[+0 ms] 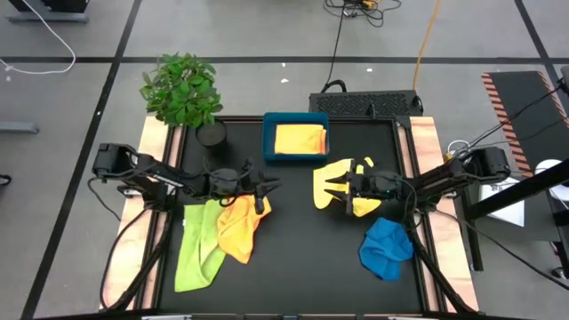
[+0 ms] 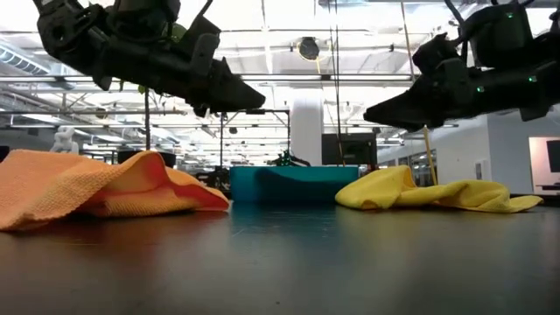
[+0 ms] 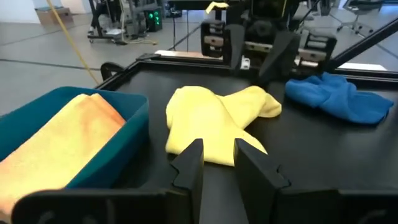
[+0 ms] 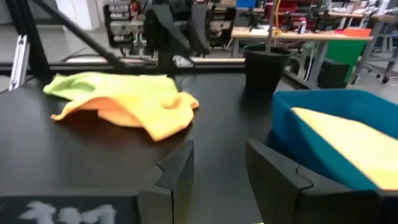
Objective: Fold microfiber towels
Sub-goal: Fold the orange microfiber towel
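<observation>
An orange towel (image 1: pixel 238 227) lies crumpled on the black table, partly over a lime green towel (image 1: pixel 200 247). A pale yellow towel (image 1: pixel 333 182) lies crumpled right of centre, and a blue towel (image 1: pixel 387 247) lies bunched at the near right. A folded golden yellow towel (image 1: pixel 300 140) rests in the teal tray (image 1: pixel 269 124). My left gripper (image 1: pixel 268 185) hovers open above the orange towel's far end (image 2: pixel 197 188) and points at the pale yellow towel (image 3: pixel 214 121). My right gripper (image 1: pixel 345 187) hovers open over the pale yellow towel (image 2: pixel 429 192) and points at the orange towel (image 4: pixel 143 112).
A potted plant (image 1: pixel 182 89) in a black pot (image 1: pixel 212 133) stands at the far left, next to the tray. Bare black tabletop lies between the two grippers and along the near edge at centre (image 1: pixel 302 267).
</observation>
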